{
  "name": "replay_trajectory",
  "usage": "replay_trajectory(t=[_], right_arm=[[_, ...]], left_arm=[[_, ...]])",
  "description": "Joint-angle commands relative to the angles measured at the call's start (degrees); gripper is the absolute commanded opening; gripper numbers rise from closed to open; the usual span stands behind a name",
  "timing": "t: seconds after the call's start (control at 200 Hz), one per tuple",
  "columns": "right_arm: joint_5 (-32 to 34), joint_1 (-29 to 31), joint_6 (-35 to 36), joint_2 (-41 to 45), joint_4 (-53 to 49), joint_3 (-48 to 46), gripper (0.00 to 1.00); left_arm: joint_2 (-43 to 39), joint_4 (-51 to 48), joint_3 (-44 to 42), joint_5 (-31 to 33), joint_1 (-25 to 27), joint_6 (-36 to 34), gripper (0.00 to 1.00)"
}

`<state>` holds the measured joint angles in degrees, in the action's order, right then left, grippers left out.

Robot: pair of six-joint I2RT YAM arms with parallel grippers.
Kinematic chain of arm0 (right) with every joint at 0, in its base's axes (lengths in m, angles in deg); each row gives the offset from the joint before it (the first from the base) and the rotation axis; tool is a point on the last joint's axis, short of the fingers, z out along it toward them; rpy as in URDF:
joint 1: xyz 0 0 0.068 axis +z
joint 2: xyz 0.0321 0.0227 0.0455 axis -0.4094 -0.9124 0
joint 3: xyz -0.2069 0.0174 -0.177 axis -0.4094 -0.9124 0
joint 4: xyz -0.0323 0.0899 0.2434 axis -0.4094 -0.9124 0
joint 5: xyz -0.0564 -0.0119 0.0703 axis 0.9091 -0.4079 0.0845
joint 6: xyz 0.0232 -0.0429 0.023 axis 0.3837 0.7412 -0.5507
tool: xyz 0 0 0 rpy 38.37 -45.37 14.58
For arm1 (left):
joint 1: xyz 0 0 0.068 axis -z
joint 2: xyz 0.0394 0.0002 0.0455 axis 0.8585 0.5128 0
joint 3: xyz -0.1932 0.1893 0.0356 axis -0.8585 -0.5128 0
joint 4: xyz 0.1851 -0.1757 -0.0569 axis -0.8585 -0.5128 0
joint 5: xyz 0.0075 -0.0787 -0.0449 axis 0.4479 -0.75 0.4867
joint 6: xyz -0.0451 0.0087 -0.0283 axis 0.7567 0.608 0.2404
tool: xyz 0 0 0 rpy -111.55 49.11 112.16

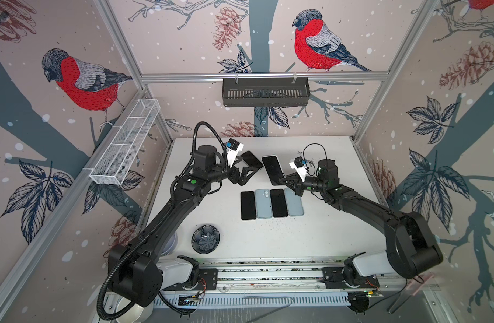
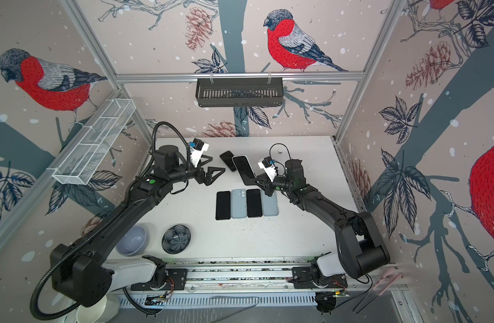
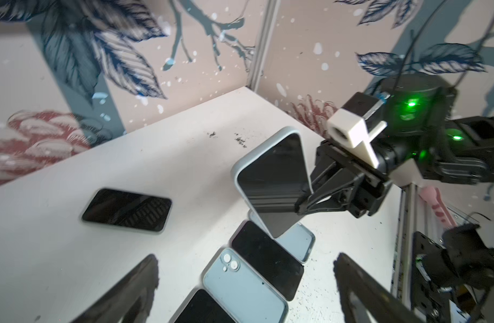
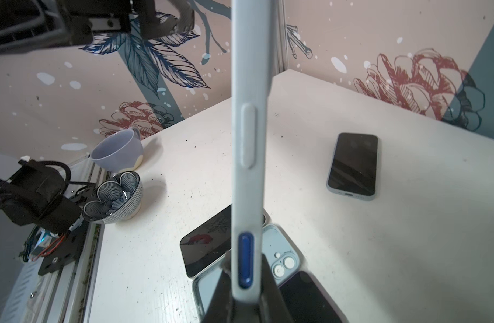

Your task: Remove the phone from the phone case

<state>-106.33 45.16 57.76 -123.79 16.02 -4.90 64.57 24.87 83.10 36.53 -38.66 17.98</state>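
Pale blue case [image 3: 235, 173] with the phone [image 3: 274, 179] in it is held upright above the counter [image 1: 268, 240], over a row of four handsets [image 1: 271, 203]. The right end effector [image 1: 282, 181] pinches its lower end across front and back. The left end effector [image 1: 247, 167] is spread wide and empty, just beside it. Best move is probably for the left to take the free upper corner by the case lip only, not the glass, and peel it back while the right holds steady. A slip would drop it on the row. The right fingers [image 3: 307, 200] hide the lower edge, so it is unclear if the phone is seated there. The right wrist view shows only the case's side. A loose phone [image 1: 251, 160] lies near the back.
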Motion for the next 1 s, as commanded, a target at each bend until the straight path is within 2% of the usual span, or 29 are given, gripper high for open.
replay_trajectory(t=[0.0, 0.21, 0.35, 0.515, 0.83, 0.991], right_arm=[[-7.52, -1.15, 8.10, 0.36, 1.60, 0.95, 0.00], [-15.60, -3.47, 18.43, 0.13, -7.19, 4.05, 0.00], [-17.71, -2.99, 22.33, 0.64, -7.80, 2.81, 0.00], [-18.30, -2.97, 23.15, 0.56, -6.42, 0.93, 0.00], [-19.45, -2.33, 26.76, 0.49, -8.60, 0.64, 0.00], [-19.48, -1.22, 28.62, -1.05, -10.68, 1.75, 0.00]], left_arm=[[0.63, -6.09, 2.83, -8.56, -0.36, -8.07, 0.96], [0.29, -5.68, 1.09, -12.69, -0.45, -9.20, 0.95], [0.72, -5.53, 1.03, -15.86, -0.80, -10.02, 0.95], [2.05, -5.13, 1.35, -21.33, -0.80, -11.19, 0.89], [3.14, -5.69, 0.40, -22.39, -0.72, -13.77, 0.79], [3.87, -5.91, 0.24, -22.99, -0.53, -14.72, 0.70]])
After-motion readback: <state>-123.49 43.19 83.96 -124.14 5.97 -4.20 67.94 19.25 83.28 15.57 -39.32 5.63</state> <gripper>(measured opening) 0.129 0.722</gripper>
